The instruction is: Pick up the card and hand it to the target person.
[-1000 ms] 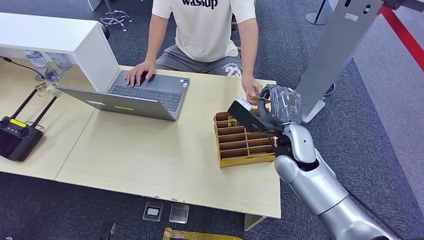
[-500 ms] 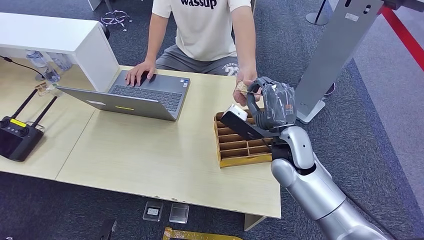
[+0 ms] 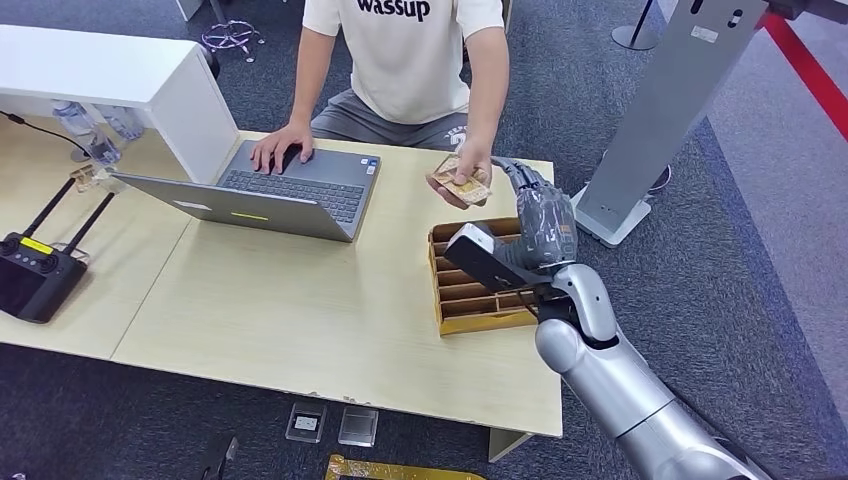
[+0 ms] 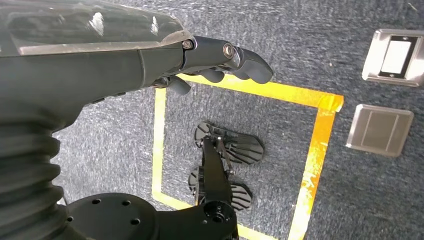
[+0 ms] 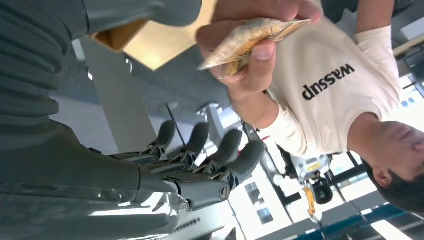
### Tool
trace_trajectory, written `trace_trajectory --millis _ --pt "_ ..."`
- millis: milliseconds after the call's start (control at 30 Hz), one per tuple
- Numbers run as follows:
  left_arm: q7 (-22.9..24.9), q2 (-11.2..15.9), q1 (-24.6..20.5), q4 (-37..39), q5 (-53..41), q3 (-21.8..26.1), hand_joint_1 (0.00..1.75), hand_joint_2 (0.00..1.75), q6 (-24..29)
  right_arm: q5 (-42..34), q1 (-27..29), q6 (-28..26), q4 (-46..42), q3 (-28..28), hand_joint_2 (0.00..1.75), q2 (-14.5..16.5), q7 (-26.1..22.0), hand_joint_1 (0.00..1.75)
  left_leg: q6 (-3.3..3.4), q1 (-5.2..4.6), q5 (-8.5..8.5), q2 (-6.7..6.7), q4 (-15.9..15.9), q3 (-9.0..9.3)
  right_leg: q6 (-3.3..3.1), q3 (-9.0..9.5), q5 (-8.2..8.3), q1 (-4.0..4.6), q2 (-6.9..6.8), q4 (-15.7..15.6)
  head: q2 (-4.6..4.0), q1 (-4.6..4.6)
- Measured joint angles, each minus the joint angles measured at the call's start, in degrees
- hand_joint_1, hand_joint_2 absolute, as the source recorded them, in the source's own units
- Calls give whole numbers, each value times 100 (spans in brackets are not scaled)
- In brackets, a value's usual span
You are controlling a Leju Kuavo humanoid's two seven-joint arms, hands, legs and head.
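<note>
Floor, at 6 o'clock: yellow tape outline (image 4: 320, 150) on the blue-grey carpet; two square metal floor plates (image 3: 357, 426) lie just beside the table's near edge.
Left hand: grey many-fingered left hand (image 4: 150, 60) hangs over the carpet, fingers gently curled, grasping nothing.
Table: pale wooden tabletop (image 3: 300, 310) carries everything below.
Tray, at 3 o'clock: brown cardboard compartment tray (image 3: 470, 300) sits near the table's right edge, partly hidden by the arm.
Right hand: silver-armed right hand (image 3: 540, 215) is raised above the tray's far end, fingers (image 5: 225, 150) extended and released, empty.
Card: tan patterned card (image 3: 462, 183) is pinched in the seated person's hand (image 3: 462, 172), at 1 o'clock, just beside the right hand's fingertips.
Laptop, at 11 o'clock: open grey laptop (image 3: 290, 190), the person's other hand on its keyboard.
Controller, at 9 o'clock: black remote controller with antennas (image 3: 35, 270).
</note>
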Motion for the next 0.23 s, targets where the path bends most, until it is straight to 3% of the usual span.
trace_trajectory --millis 233 --pt "-45 0 74 0 91 0 0 0 58 -1280 342 13 -25 -196 175 -1 -429 0 0 0 0 1 0 2 0 -1 0 0 1 -1 0 0"
